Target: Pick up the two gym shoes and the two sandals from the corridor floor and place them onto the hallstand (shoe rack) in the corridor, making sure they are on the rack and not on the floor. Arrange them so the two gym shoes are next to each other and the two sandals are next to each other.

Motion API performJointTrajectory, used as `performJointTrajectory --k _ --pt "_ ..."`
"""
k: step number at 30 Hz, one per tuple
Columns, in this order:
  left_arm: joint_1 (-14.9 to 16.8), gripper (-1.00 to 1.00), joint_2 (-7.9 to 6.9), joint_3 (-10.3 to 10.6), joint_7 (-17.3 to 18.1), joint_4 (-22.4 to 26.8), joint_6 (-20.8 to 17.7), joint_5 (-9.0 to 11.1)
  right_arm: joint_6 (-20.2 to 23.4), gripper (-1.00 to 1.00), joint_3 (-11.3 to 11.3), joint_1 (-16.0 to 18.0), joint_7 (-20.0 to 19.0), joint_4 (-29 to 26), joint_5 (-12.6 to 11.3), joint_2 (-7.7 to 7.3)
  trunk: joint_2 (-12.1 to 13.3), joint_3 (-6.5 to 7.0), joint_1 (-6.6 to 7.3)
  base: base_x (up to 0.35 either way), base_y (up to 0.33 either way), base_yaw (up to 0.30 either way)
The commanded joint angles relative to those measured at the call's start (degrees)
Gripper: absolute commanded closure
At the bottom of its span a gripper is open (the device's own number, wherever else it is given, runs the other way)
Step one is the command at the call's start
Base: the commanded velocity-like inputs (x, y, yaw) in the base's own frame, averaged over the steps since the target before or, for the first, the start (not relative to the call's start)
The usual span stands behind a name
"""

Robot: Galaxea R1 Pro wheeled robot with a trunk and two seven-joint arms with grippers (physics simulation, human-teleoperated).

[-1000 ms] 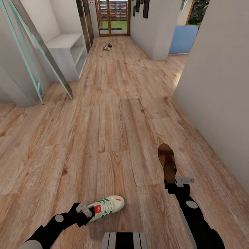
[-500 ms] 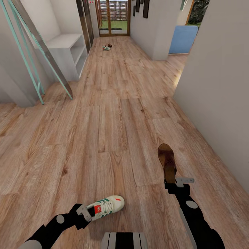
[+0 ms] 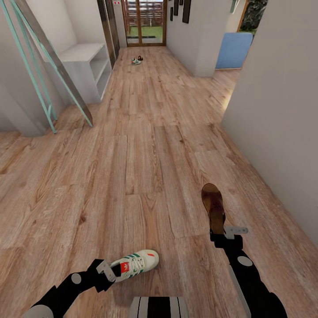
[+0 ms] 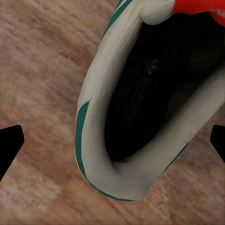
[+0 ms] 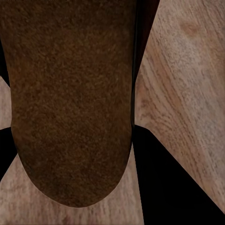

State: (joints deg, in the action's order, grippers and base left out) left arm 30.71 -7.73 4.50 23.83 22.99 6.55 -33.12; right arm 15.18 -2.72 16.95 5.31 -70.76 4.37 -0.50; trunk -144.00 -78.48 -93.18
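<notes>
leaning against the wall beyond the left end effector (image 3: 107, 270), a teal-framed slanted panel (image 3: 48, 66) stands on the corridor floor (image 3: 145, 145), and past it sits a light grey shelving unit (image 3: 86, 68). whether this unit is the hallstand cannot be told from here. farther along the floor from that unit, toward a wooden-framed glass door (image 3: 145, 22), lie two small shoes close together: a white and green one (image 3: 135, 62) and a dark brownish one (image 3: 140, 58), too small to make out in detail.

the left end effector is open around the heel end of one gym shoe (image 3: 136, 263), whose toe points away from the arm; in the left wrist view the shoe's opening (image 4: 140, 103) lies between the two dark fingertips (image 4: 9, 145), with wood planks behind it.

right of the gym shoe, the right end effector (image 3: 219, 233) is clamped on one brown sandal (image 3: 213, 205), which sticks forward from it, top side facing the head camera. in the right wrist view the sandal's brown surface (image 5: 70, 93) sits between the dark fingers (image 5: 159, 173).

beyond the sandal, a grey wall (image 3: 282, 110) runs along the corridor, and a blue piece of furniture (image 3: 234, 49) shows past its corner.

counted: two end effectors, one shoe held, three shoes on the floor.
</notes>
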Motion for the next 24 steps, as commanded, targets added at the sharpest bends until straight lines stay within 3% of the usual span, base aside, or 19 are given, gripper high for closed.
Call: performJointTrajectory --k 1,15,24 --pt "0.0 -1.0 -0.03 0.2 -0.1 0.0 0.4 -0.6 0.4 1.0 0.1 0.0 0.2 -0.1 0.3 0.0 0.0 -0.04 0.01 0.0 0.0 0.0" --pt "0.1 -1.0 0.3 0.2 -0.5 1.8 0.1 -0.6 0.4 1.0 0.0 0.0 0.2 -0.1 0.3 -0.03 0.0 -0.08 0.01 0.0 0.0 0.0" --pt "0.0 -1.0 0.26 0.2 -0.5 2.6 0.0 -0.6 0.4 1.0 0.0 0.0 0.2 -0.1 0.3 -0.03 -0.1 -2.66 -0.22 0.0 0.0 0.0"
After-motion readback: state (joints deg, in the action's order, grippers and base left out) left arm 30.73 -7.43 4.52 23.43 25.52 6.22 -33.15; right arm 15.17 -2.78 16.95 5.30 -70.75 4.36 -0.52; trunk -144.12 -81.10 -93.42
